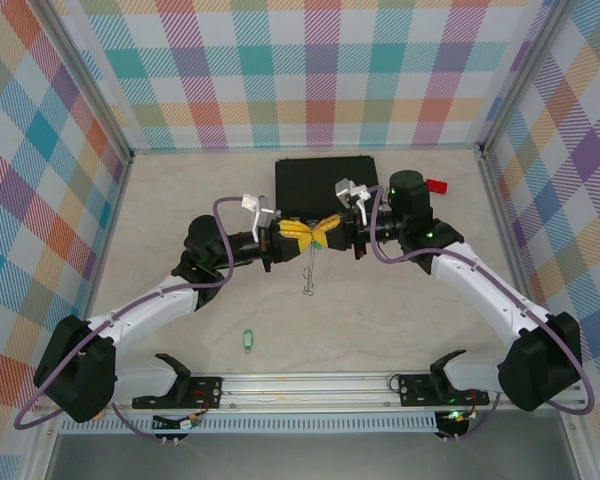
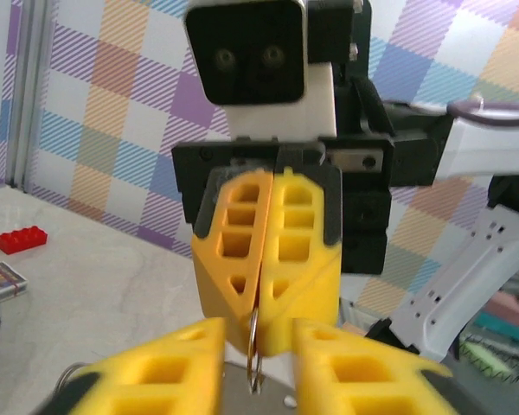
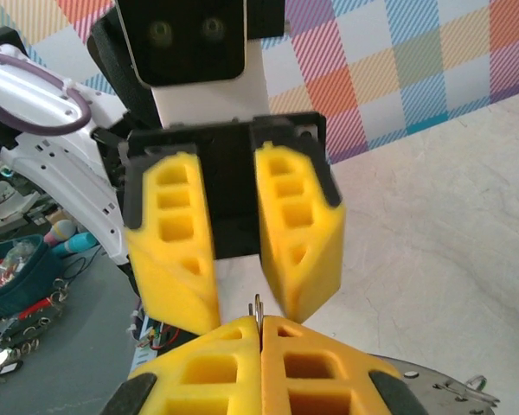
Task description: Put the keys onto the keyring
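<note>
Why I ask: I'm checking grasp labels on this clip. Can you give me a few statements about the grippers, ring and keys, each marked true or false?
1. The right gripper is shut on the keyring. True.
2. The left gripper is clamped shut too. False: its fingers stand apart.
3. A green key lies on the table near the arms' bases. True.
4. The red block sits on top of the black case. False: it lies on the table, to the right of the case.

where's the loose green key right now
In the top view the green key lies loose on the table, left of centre, between the left arm and the front rail.
</note>
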Action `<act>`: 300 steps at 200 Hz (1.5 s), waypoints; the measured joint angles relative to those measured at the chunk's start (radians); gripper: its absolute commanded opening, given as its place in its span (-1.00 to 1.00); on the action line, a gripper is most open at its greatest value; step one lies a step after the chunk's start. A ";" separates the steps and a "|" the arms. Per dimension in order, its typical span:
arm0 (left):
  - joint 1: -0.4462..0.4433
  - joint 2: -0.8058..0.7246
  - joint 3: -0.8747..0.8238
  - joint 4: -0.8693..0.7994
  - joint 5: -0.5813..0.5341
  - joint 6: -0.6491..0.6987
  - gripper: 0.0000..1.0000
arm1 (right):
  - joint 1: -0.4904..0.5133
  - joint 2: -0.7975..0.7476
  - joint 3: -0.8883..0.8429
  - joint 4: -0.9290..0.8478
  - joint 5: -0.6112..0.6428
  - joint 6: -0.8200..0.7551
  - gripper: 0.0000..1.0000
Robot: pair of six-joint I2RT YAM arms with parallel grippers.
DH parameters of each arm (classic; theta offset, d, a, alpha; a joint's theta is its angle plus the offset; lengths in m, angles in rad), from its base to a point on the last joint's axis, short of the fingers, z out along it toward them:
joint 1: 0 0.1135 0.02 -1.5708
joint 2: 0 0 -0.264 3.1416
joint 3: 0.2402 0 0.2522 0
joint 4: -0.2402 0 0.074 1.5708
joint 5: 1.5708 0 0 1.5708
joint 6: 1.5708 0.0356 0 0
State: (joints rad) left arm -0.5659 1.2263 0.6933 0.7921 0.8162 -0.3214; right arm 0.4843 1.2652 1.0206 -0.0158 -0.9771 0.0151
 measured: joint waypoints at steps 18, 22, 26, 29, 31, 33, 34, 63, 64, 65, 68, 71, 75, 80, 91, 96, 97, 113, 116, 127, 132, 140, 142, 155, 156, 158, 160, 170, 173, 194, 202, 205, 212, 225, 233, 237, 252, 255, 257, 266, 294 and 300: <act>0.000 -0.004 0.000 -0.005 -0.019 0.000 -0.15 | 0.000 -0.016 -0.037 0.019 0.028 0.008 -1.00; 0.000 -0.006 0.000 -0.006 -0.026 0.000 -0.13 | 0.000 -0.018 -0.044 0.025 0.036 0.010 -1.00; 0.000 -0.010 0.000 -0.010 -0.035 0.002 -0.08 | 0.000 -0.019 -0.050 0.029 0.043 0.013 -1.00; 0.000 -0.013 0.000 -0.013 -0.043 0.002 -0.02 | 0.000 -0.019 -0.055 0.033 0.049 0.016 -1.00; 0.000 -0.016 0.000 -0.016 -0.050 0.006 0.02 | 0.000 -0.021 -0.058 0.037 0.052 0.017 -1.00; 0.000 -0.020 0.000 -0.019 -0.056 0.008 0.05 | 0.000 -0.021 -0.060 0.040 0.055 0.019 -1.00; 0.000 -0.021 0.000 -0.020 -0.058 0.006 0.06 | 0.000 -0.021 -0.062 0.042 0.058 0.022 -1.00; 0.000 -0.097 -0.007 -0.095 -0.190 0.035 0.30 | 0.000 -0.032 -0.102 0.099 0.104 0.048 -1.00; 0.000 -0.102 -0.009 -0.100 -0.200 0.041 0.31 | 0.000 -0.032 -0.103 0.100 0.105 0.049 -1.00; 0.000 -0.105 -0.010 -0.101 -0.204 0.044 0.32 | 0.000 -0.032 -0.105 0.105 0.107 0.050 -1.00; 0.000 -0.113 -0.012 -0.108 -0.222 0.043 0.34 | 0.000 -0.034 -0.108 0.111 0.111 0.051 -1.00; 0.000 -0.123 -0.017 -0.116 -0.240 0.047 0.35 | 0.000 -0.034 -0.111 0.116 0.115 0.053 -1.00; 0.000 -0.137 -0.026 -0.124 -0.267 0.048 0.36 | 0.000 -0.035 -0.117 0.126 0.121 0.056 -1.00; 0.000 -0.155 -0.037 -0.139 -0.300 0.055 0.42 | 0.000 -0.037 -0.124 0.138 0.127 0.058 -1.00; 0.000 -0.190 -0.068 -0.169 -0.378 0.058 0.57 | 0.000 -0.040 -0.135 0.158 0.138 0.064 -1.00; 0.000 -0.204 -0.085 -0.179 -0.413 0.056 0.59 | 0.000 -0.041 -0.140 0.167 0.143 0.070 -1.00; 0.000 -0.206 -0.087 -0.182 -0.418 0.058 0.59 | 0.000 -0.041 -0.142 0.169 0.144 0.071 -1.00; 0.002 -0.252 -0.143 -0.233 -0.520 0.061 0.64 | 0.000 -0.042 -0.153 0.197 0.156 0.087 -1.00; 0.002 -0.258 -0.151 -0.241 -0.535 0.060 0.65 | 0.000 -0.042 -0.155 0.202 0.158 0.090 -1.00; 0.002 -0.285 -0.187 -0.281 -0.597 0.060 0.67 | 0.000 -0.042 -0.161 0.217 0.159 0.106 -1.00; 0.002 -0.296 -0.201 -0.301 -0.621 0.058 0.69 | 0.000 -0.042 -0.164 0.225 0.159 0.112 -1.00; 0.002 -0.312 -0.221 -0.330 -0.656 0.056 0.70 | 0.000 -0.042 -0.172 0.243 0.159 0.124 -1.00; 0.002 -0.316 -0.226 -0.337 -0.664 0.056 0.70 | 0.000 -0.042 -0.174 0.249 0.159 0.127 -1.00; 0.002 -0.341 -0.251 -0.389 -0.720 0.052 0.70 | 0.000 -0.042 -0.187 0.270 0.159 0.141 -1.00; 0.002 -0.342 -0.252 -0.392 -0.723 0.052 0.70 | 0.000 -0.042 -0.188 0.271 0.159 0.142 -1.00; 0.002 -0.346 -0.255 -0.400 -0.731 0.051 0.70 | 0.000 -0.042 -0.189 0.273 0.159 0.144 -1.00; 0.002 -0.351 -0.258 -0.409 -0.740 0.049 0.70 | 0.000 -0.042 -0.190 0.274 0.159 0.146 -1.00; 0.002 -0.370 -0.271 -0.447 -0.783 0.043 0.70 | 0.000 -0.042 -0.195 0.277 0.159 0.154 -1.00; 0.002 -0.378 -0.276 -0.461 -0.798 0.040 0.70 | 0.000 -0.042 -0.195 0.278 0.159 0.157 -1.00; 0.002 -0.432 -0.308 -0.542 -0.876 0.007 0.65 | 0.000 -0.051 -0.196 0.278 0.167 0.165 -1.00; 0.002 -0.453 -0.321 -0.577 -0.902 -0.007 0.62 | 0.000 -0.059 -0.197 0.278 0.173 0.165 -1.00; 0.002 -0.459 -0.325 -0.590 -0.911 -0.010 0.61 | 0.000 -0.062 -0.197 0.278 0.175 0.166 -1.00; 0.002 -0.475 -0.333 -0.630 -0.935 -0.026 0.59 | 0.000 -0.070 -0.198 0.278 0.179 0.166 -1.00; 0.002 -0.496 -0.336 -0.709 -0.980 -0.054 0.57 | 0.000 -0.080 -0.201 0.282 0.185 0.170 -1.00; 0.002 -0.507 -0.336 -0.762 -1.008 -0.074 0.56 | 0.000 -0.084 -0.203 0.286 0.186 0.176 -1.00; 0.002 -0.511 -0.336 -0.783 -1.019 -0.082 0.54 | 0.000 -0.084 -0.204 0.286 0.188 0.179 -1.00; 0.002 -0.526 -0.335 -0.874 -1.052 -0.113 0.45 | 0.000 -0.084 -0.208 0.291 0.192 0.188 -1.00; 0.002 -0.528 -0.333 -0.898 -1.058 -0.125 0.42 | 0.000 -0.084 -0.210 0.292 0.193 0.188 -1.00; 0.002 -0.529 -0.332 -0.907 -1.059 -0.126 0.40 | 0.000 -0.084 -0.211 0.292 0.193 0.188 -1.00; 0.002 -0.530 -0.322 -0.974 -1.066 -0.143 0.33 | 0.000 -0.084 -0.217 0.295 0.197 0.192 -1.00; 0.002 -0.528 -0.285 -1.135 -1.058 -0.208 0.24 | 0.000 -0.087 -0.248 0.310 0.207 0.210 -1.00; 0.002 -0.526 -0.276 -1.164 -1.051 -0.219 0.16 | 0.000 -0.090 -0.256 0.313 0.209 0.213 -1.00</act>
State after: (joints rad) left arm -0.5640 0.6998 0.4171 -0.3714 -0.2344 -0.5404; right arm 0.4843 1.1755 0.7650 0.2970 -0.7681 0.2283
